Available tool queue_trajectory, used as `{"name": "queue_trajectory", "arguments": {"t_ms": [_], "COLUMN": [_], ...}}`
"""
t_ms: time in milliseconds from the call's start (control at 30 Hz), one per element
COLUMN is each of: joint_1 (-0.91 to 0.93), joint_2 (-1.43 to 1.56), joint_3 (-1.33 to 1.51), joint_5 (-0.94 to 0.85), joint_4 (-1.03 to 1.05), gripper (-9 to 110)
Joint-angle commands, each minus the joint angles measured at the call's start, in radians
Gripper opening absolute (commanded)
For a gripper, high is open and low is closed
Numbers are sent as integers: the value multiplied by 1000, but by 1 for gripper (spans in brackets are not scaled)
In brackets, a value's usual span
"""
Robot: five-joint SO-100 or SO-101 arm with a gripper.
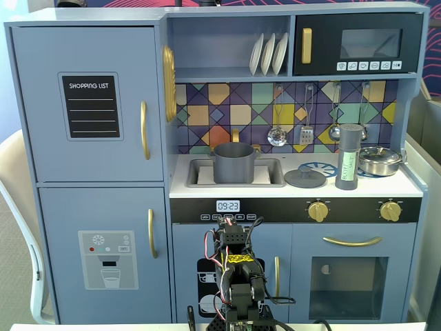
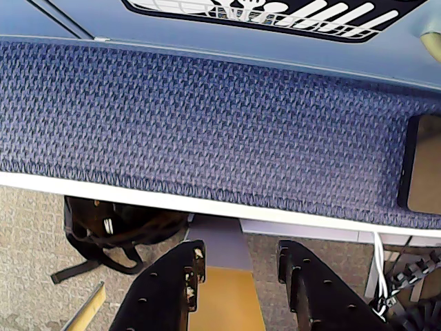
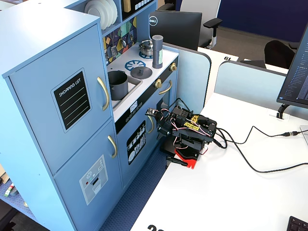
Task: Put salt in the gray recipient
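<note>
Salt shaker (image 1: 349, 157): tall, slim, gray, wider cap, pale green label. Stands upright on the counter's right side in a fixed view. Pot (image 1: 233, 162): matte dark gray, upright, open-topped, in the sink recess, well left of shaker.

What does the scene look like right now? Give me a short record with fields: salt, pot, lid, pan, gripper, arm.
salt: salt shaker upright on the counter, between the flat lid and the silver pan, untouched
pot: gray pot standing in the sink, open top
lid: flat gray lid on the counter, right of the sink in this fixed view
pan: silver pan at the counter's right end
gripper: gripper slightly open, holding nothing, pointed down at the floor
arm: arm folded low on the white table, well below the counter
</note>
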Motion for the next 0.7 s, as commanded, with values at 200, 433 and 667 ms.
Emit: {"name": "queue_trajectory", "arguments": {"t_ms": [200, 433, 667], "joint_1": [-75, -52, 15], "joint_2": [9, 9, -146], "joint_3": [-2, -5, -316], "joint_5": [-2, -66, 5], "joint_4": [3, 0, 8], "gripper": [0, 0, 0]}}
